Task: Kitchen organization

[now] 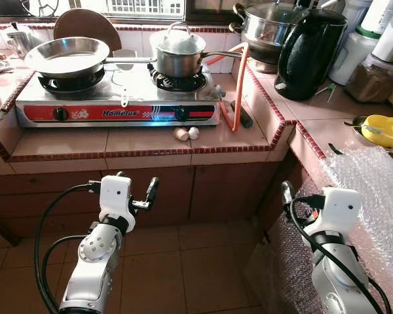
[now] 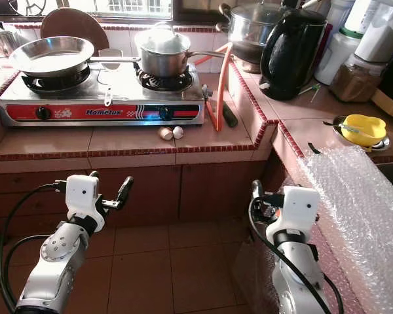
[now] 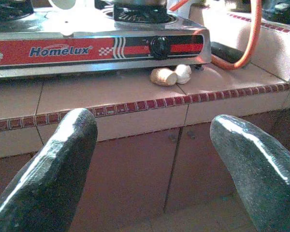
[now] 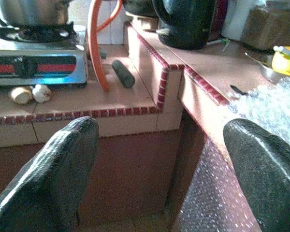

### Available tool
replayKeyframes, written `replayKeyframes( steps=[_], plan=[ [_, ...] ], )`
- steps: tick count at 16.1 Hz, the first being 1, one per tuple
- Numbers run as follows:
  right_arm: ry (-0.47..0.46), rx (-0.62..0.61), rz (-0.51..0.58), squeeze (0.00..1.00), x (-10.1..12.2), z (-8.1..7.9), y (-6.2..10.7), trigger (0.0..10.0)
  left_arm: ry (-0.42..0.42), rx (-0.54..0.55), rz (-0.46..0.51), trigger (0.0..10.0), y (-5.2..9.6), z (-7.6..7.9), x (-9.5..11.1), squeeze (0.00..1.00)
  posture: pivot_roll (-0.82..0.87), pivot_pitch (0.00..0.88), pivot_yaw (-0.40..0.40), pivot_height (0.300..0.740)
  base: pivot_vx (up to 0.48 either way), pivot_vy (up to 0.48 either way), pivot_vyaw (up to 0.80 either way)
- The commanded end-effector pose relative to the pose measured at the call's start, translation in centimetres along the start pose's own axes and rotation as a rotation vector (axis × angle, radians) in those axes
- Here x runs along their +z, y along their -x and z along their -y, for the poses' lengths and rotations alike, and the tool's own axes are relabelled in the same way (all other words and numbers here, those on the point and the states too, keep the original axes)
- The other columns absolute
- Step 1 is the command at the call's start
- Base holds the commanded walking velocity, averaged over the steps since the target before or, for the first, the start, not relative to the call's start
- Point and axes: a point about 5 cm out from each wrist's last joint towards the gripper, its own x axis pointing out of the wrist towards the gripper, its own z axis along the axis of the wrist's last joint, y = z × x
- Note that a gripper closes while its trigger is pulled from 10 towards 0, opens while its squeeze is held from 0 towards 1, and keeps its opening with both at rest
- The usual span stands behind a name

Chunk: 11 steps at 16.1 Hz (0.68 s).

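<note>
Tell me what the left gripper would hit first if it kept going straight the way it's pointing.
Probably the cabinet door under the counter. The left gripper, fingers open, aims just below the tiled counter edge, with the eggshells and stove higher up. Depth is hard to judge.

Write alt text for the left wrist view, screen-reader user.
The left gripper, its two black fingers spread open and empty, points at a tiled counter edge above brown cabinet doors. On the counter sits a red-fronted Homelux gas stove, with two eggshell pieces in front of it and an orange hose beside it.
</note>
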Motion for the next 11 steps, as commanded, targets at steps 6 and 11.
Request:
replayKeyframes(
  steps=[6, 11],
  plan=[
    [-0.005, 0.025, 0.022, 0.00, 0.41, -0.07, 0.42, 10.0, -0.051, -0.012, -0.005, 10.0, 0.15, -0.09, 0.12, 0.00, 0.14, 0.026, -0.052, 0.740, 0.000, 0.000, 0.00],
    [-0.019, 0.011, 0.015, 0.00, 0.04, 0.10, 0.17, 10.0, -0.076, -0.001, -0.014, 10.0, 0.08, -0.19, -0.05, 0.00, 0.15, 0.030, -0.053, 0.740, 0.000, 0.000, -0.23]
  ],
)
